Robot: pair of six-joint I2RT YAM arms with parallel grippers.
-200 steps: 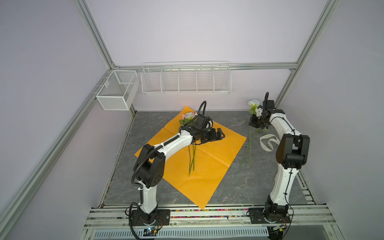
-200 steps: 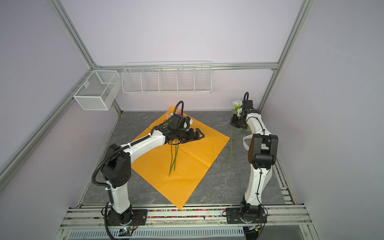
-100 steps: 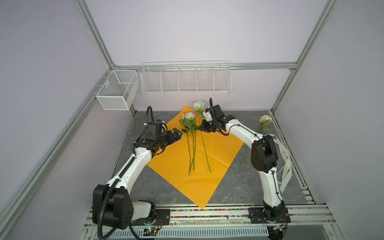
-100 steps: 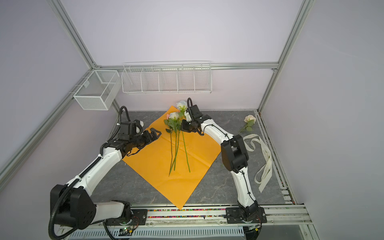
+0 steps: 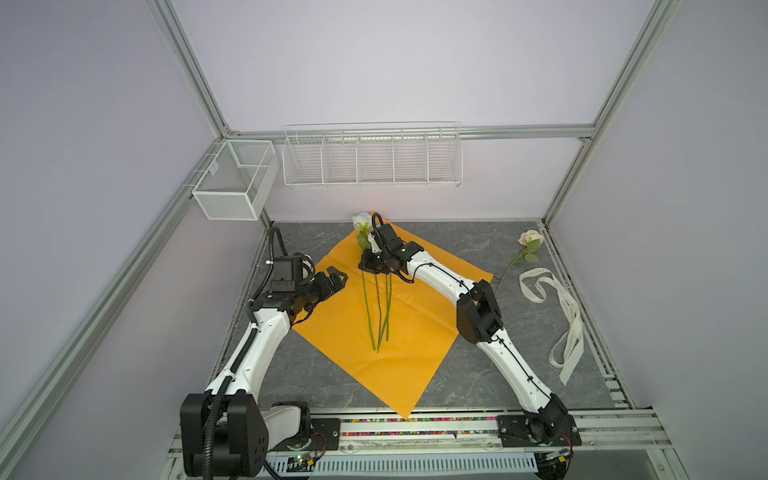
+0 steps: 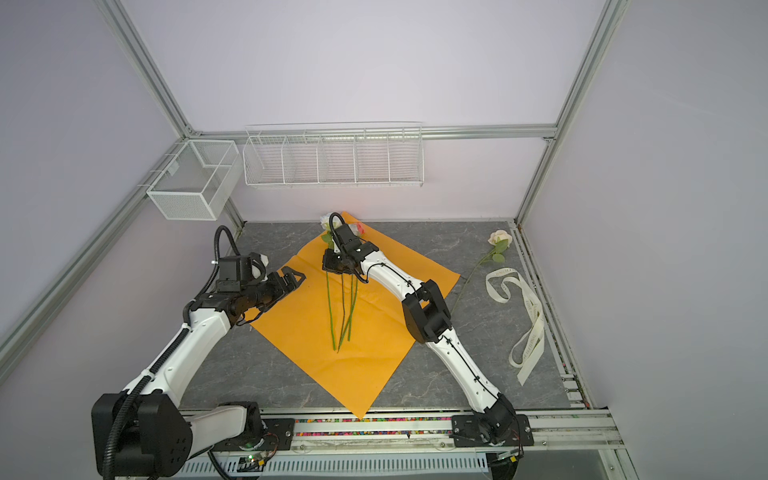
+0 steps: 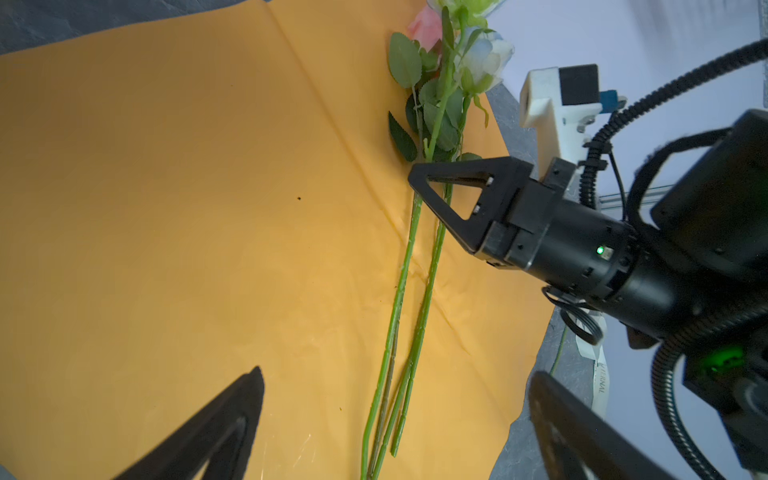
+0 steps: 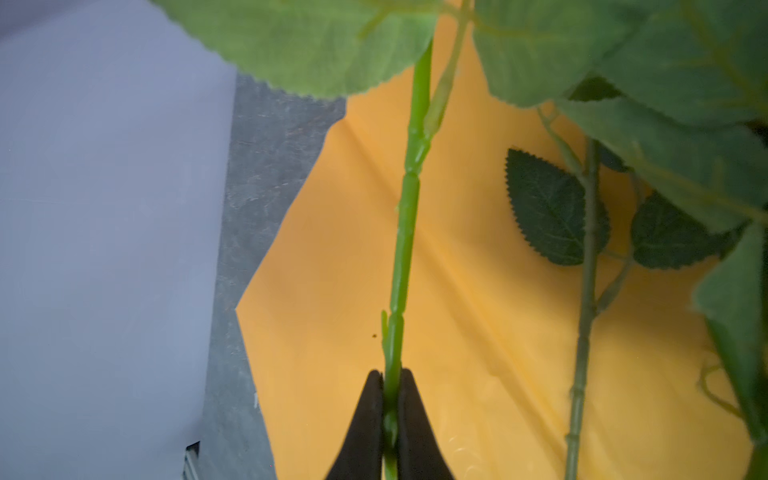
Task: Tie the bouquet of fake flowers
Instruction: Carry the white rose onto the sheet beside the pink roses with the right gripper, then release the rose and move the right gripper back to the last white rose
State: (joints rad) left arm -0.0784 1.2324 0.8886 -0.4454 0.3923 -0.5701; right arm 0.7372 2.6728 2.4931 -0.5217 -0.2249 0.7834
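Right gripper (image 8: 390, 376) jaws clamping one green stem of the bouquet of fake flowers (image 5: 378, 309), stems lying on the orange paper sheet (image 5: 415, 332), left gripper (image 5: 335, 276) jaws gaping wide, holding nothing.

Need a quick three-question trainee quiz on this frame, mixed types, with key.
1. True or false: the left gripper is open and holds nothing.
2. The right gripper is shut on: A a leaf, B a stem, C a bloom.
3. Fill in: the lone rose lies off the paper, on the table near the ____.
Key: 1 true; 2 B; 3 ribbon.
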